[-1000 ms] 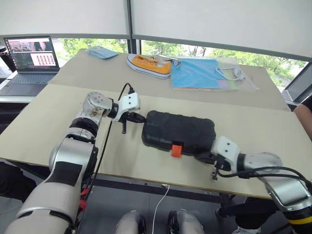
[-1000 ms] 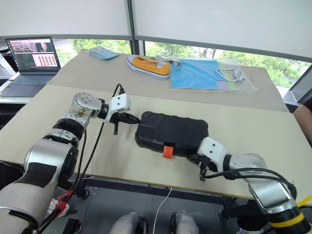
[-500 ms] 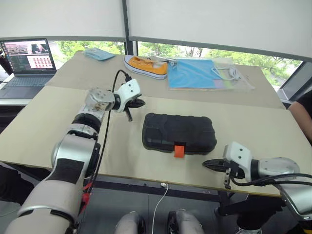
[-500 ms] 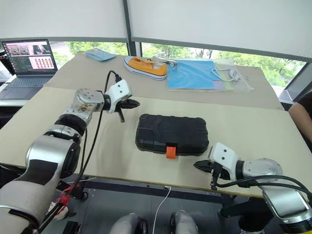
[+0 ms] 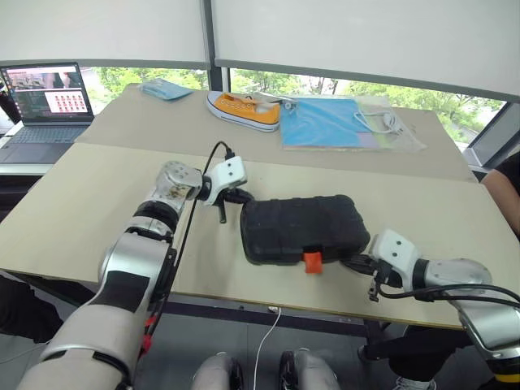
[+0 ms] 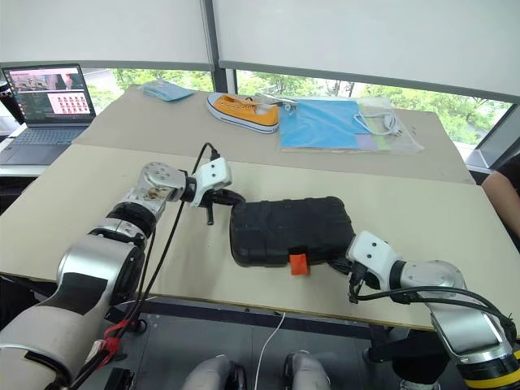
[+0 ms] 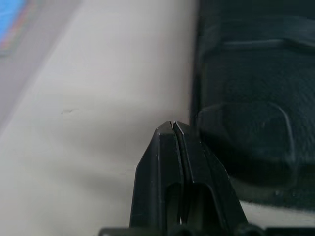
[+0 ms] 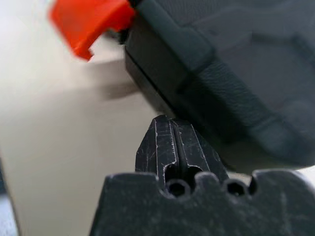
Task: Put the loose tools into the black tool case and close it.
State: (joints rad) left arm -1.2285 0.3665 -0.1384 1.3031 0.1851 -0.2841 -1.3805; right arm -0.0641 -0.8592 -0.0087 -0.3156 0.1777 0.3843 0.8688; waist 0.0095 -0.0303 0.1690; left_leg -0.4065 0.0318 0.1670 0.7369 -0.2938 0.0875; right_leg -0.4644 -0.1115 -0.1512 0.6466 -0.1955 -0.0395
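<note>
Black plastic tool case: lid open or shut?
Shut: black plastic tool case lies flat, lid down; orange latch sticks out, apparently unfastened.

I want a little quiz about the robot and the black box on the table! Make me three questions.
1. True or false: the black tool case has its lid down.
2. What colour is the latch on the case's front edge?
3. Which thing lies on the far table? A) a yellow shoe B) a hammer C) a cup

Key
1. True. The left gripper and right gripper, both with fingers shut, sit at its two ends.
2. Orange.
3. A.
</note>
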